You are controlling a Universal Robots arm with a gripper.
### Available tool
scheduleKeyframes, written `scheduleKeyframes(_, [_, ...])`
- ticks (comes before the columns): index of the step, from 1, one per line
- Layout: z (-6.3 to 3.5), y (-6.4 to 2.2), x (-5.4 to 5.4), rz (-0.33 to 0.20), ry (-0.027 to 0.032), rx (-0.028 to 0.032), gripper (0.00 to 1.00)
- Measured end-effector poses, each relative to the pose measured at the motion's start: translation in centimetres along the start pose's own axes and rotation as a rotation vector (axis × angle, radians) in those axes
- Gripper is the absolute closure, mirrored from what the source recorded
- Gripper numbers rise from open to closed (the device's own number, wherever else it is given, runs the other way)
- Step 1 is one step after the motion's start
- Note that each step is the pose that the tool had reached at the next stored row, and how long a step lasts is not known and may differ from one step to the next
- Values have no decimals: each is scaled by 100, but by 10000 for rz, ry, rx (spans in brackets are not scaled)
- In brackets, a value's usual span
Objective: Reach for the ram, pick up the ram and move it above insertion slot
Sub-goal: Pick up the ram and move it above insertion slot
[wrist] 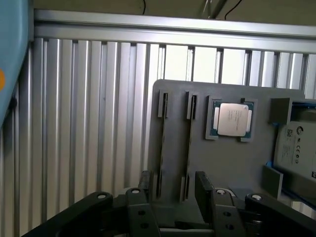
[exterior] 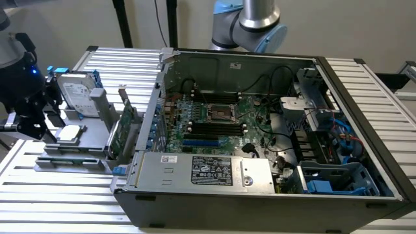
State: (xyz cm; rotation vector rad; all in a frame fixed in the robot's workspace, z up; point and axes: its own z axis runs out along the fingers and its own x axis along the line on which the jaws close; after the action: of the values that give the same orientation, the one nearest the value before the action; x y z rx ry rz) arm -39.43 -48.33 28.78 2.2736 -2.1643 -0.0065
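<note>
Tool (wrist: 174, 190) hangs partly open with nothing between its two dark fingers (wrist: 143, 185), just above the near end of a gray holder (wrist: 237, 163) that lies on the slatted metal tabletop (wrist: 89, 123). The ram (wrist: 189, 143) stands on edge in a narrow slot of that holder. From the wrist it shows as a thin dark strip running between small end brackets, so its green face cannot be made out. A second strip (wrist: 162, 143) of the same look sits in the parallel slot just beside it. Both slots' near ends fall between the spread fingers, and neither strip is touched.

Farther along the holder a square processor chip (wrist: 232, 119) lies flat in its own recess. Next to that is a hard drive (wrist: 296, 148) with a white label.

In the exterior view the tool's black body is at the exterior view's left, over the holder. A green expansion card (exterior: 126, 129) stands upright at the holder's edge, close to the open computer case (exterior: 273, 204). The case lies on its side, showing the motherboard (exterior: 221, 117) and a silver power supply (exterior: 208, 170) along its near wall. The arm's gray and blue joint (exterior: 256, 22) rises behind the case.
</note>
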Motion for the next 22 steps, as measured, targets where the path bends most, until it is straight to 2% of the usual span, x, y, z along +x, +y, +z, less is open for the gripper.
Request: scheduleKeyframes(22, [401,19,0,-3,-1,2,52])
